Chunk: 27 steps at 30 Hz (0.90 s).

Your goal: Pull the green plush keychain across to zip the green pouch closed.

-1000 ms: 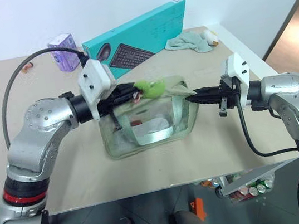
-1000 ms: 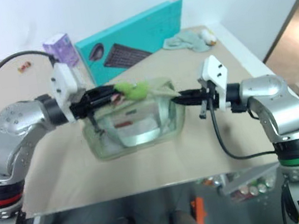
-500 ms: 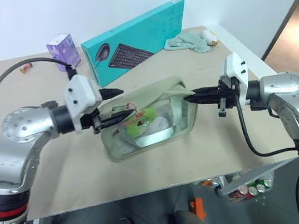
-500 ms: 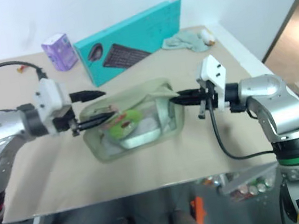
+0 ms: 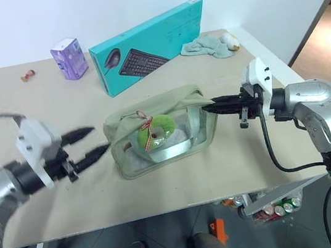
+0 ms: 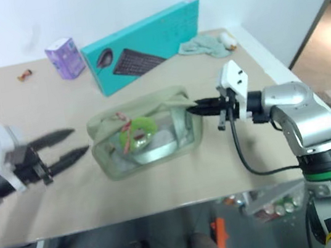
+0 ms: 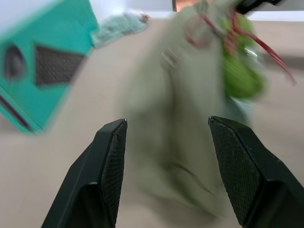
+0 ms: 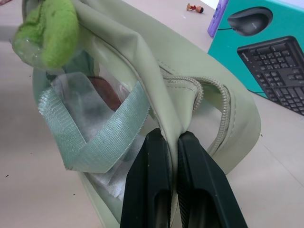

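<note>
The left gripper is nearest, at the left side of the table. Its two fingers stand apart and hold nothing. It hangs a little above the table, near the left end of the pouch but not touching it, and it points toward the pouch.

The pouch sits on the table near the middle, in front of the keyboard box. Its top is sage fabric, its front side is clear plastic with a pale strap crossing it. The keychain hangs free on its red-and-white cord over the front clear panel, near the middle of the pouch. In the right wrist view the zipper teeth by the right end stand apart.

The right gripper is at the right end of the pouch. Its fingers are pressed together on a fold of the fabric there, and the pouch end is drawn up a little toward them.

Farther back stand the keyboard box, a purple box to its left, and a small figure beyond that. A teal cloth lies at the far right corner.
</note>
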{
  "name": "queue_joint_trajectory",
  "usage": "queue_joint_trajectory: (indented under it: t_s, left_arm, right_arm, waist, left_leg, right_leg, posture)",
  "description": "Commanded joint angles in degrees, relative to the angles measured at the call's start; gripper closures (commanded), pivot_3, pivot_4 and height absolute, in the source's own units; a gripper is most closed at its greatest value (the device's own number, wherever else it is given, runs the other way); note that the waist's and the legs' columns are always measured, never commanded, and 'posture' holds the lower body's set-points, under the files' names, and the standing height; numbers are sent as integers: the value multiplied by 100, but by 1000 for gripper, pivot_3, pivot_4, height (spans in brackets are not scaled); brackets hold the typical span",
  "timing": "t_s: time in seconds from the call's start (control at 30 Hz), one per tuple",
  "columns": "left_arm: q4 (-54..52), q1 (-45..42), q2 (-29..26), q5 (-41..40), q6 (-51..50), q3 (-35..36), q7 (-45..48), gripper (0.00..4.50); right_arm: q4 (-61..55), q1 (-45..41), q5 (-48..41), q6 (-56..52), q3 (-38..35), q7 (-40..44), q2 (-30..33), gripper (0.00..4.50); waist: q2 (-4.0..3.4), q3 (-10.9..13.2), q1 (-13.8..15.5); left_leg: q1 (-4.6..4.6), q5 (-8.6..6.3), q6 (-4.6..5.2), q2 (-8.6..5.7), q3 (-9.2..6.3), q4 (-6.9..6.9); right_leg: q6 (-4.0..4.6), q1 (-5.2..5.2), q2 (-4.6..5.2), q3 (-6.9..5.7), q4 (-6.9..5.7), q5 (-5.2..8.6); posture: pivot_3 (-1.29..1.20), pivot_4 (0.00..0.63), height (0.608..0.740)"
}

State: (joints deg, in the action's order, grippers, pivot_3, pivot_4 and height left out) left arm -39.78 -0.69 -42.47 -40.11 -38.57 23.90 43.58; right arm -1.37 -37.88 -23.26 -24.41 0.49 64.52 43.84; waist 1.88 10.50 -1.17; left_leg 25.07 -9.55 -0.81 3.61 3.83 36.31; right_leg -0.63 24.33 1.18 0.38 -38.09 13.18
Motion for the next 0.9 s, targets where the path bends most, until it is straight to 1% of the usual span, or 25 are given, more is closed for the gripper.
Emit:
queue_joint_trajectory:
  t_s: [0.03, 0.2, 0.37, 0.5, 0.63, 0.8, 0.9]
  left_arm:
    - [-424, 36, 212, -57, 125, -136, -411, 1676]
    - [-324, -107, 643, 172, 277, -515, -976, 1676]
    - [-117, -233, 746, 457, 527, -816, -1095, 1676]
    - [136, -440, 888, 490, 670, -953, -1138, 1676]
    - [274, -555, 1072, 393, 700, -958, -1232, 2741]
    - [272, -586, 1190, 329, 657, -1048, -1275, 4471]
    - [254, -543, 1125, 405, 680, -1151, -1171, 4471]
  right_arm:
    - [-30, -215, 0, 112, -12, 64, -36, 4500]
    - [-34, -229, 22, 117, -12, 97, -59, 4500]
    - [-81, -190, 16, 101, -41, 81, -32, 4500]
    - [-134, -144, 0, 81, -79, 73, 12, 4500]
    - [-170, -113, -5, 67, -109, 63, 57, 4500]
    - [-242, -55, -26, 76, -151, 43, 87, 4500]
    - [-290, -38, -134, -92, -176, 77, 131, 4500]
  waist:
    - [0, 0, 8]
    - [0, 0, 7]
    - [0, 0, 1]
    - [0, 0, 1]
    - [0, 0, 0]
    - [0, 0, 2]
    - [0, 0, 2]
  left_leg:
    - [-1, 1, 1, 0, 1, 1]
    - [-4, 10, 12, 1, 2, 3]
    - [-4, 9, 12, 4, 4, 3]
    - [-1, 9, 11, 4, 7, 2]
    - [-1, 9, 11, 3, 9, 2]
    - [-1, 9, 11, 3, 11, 2]
    - [0, 9, 11, 3, 10, 2]
  right_leg:
    - [4, 0, -1, -1, 0, -2]
    - [19, -2, -7, -5, -1, -16]
    - [21, 1, -13, 1, -1, -19]
    - [20, 1, -15, -2, 0, -17]
    - [19, 2, -13, 3, 0, -17]
    - [18, 2, -13, 2, 0, -18]
    - [18, 2, -13, 1, 0, -17]
  posture:
    - [0, 150, 740]
    - [0, 150, 740]
    - [0, 150, 740]
    - [0, 150, 740]
    - [0, 150, 740]
    - [0, 150, 740]
    - [0, 150, 740]
